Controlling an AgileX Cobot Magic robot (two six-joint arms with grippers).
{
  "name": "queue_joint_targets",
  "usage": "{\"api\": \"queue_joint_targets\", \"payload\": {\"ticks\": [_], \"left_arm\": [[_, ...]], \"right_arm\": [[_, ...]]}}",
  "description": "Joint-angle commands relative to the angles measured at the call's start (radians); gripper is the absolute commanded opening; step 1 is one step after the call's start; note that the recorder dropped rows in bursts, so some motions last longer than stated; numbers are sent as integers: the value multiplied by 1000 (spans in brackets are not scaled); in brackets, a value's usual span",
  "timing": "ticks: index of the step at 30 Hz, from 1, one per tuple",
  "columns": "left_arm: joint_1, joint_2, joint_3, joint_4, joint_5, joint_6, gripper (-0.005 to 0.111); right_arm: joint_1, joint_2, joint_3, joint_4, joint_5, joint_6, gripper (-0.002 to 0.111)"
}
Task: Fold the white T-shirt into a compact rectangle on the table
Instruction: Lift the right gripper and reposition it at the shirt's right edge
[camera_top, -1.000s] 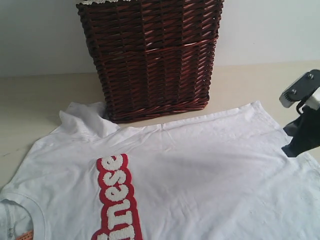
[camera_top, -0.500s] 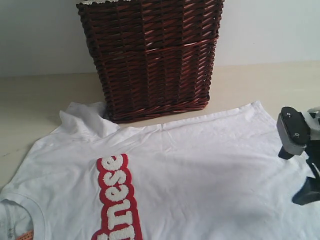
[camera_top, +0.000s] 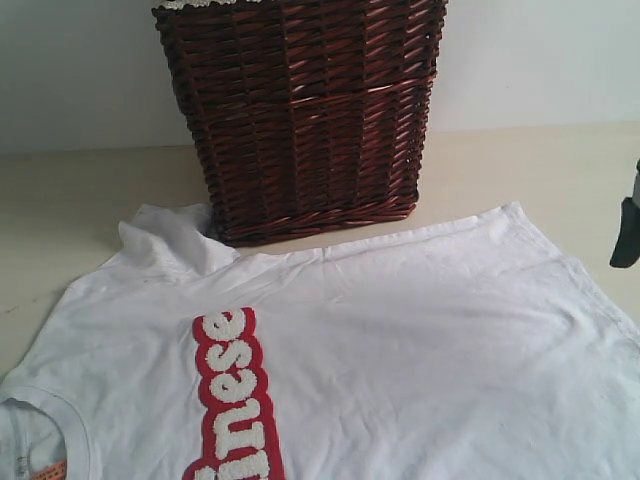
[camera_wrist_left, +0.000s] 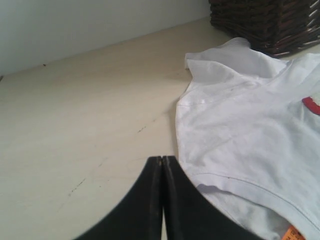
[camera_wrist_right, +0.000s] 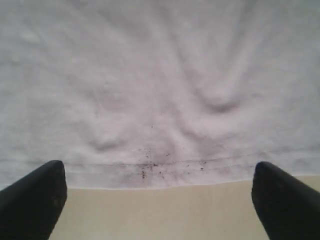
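The white cotton short-sleeved T-shirt (camera_top: 400, 340) lies spread out flat on the big pale cream table (camera_top: 90, 200), front side up. A red band with fuzzy white letters (camera_top: 232, 400) runs across its chest. A small orange neck tag (camera_top: 50, 470) peeks out at the collar. One sleeve (camera_top: 165, 238) is bunched up right beside the dark brown wicker basket (camera_top: 300, 110). The basket stands on the table behind the shirt, in front of the pale grey wall (camera_top: 80, 70).

The left black gripper (camera_wrist_left: 162, 161) has its two fingers pressed tight together with nothing between them. It is well up in the air, short of the shirt. The right black gripper (camera_wrist_right: 157, 182) has its fingers wide apart (nothing is held). It hangs over the shirt's stitched hem (camera_wrist_right: 150, 167), where some tiny dark specks show.
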Motion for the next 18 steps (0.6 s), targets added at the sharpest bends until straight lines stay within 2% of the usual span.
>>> {"api": "queue_joint_targets", "payload": {"ticks": [1,6,12,18], "left_arm": [[-4,1,-1,1,-1,2,0],[-4,1,-1,1,-1,2,0],[-4,1,-1,1,-1,2,0],[-4,1,-1,1,-1,2,0]], "right_arm": [[-10,74,12,11,-99,-11,95],[-8,146,12,30,-118,-35,95],[-8,219,12,-44,-155,-33,95],[-8,246,22,-42,-207,-33,92]]}}
